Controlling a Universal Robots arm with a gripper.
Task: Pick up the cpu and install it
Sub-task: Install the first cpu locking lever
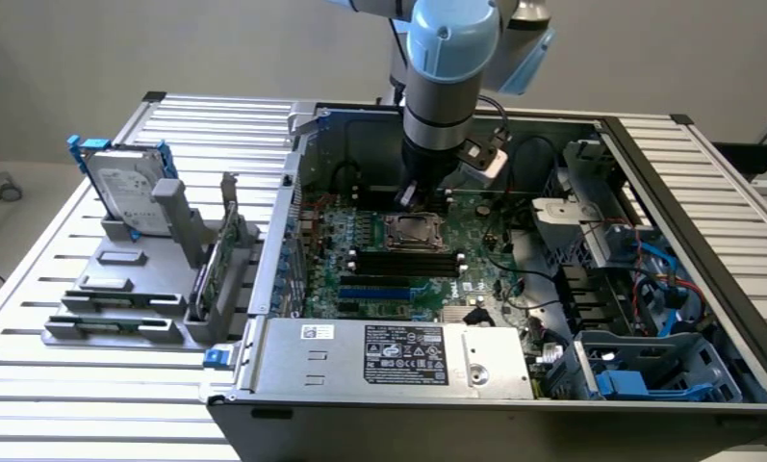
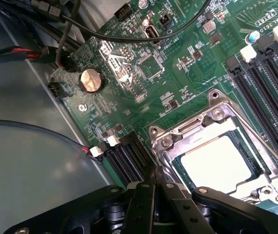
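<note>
My gripper [image 2: 154, 187] is hovering over the motherboard [image 2: 178, 63], fingers pressed together and carrying nothing. The cpu [image 2: 217, 163] is sitting flat inside the metal-framed socket [image 2: 214, 122], pale top facing up, just beside my fingertips. The coin cell battery [image 2: 90, 80] is lying well apart from the socket. The dark memory slots [image 2: 266, 83] are running alongside the socket.

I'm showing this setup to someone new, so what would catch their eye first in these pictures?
First the pale blue robot arm reaching down into the open computer case, its shut gripper just over the green motherboard. Next the metal-framed socket beside the gripper, with the pale cpu lying inside it. Then the upright hard drive on the rack at the exterior view's left.
</note>
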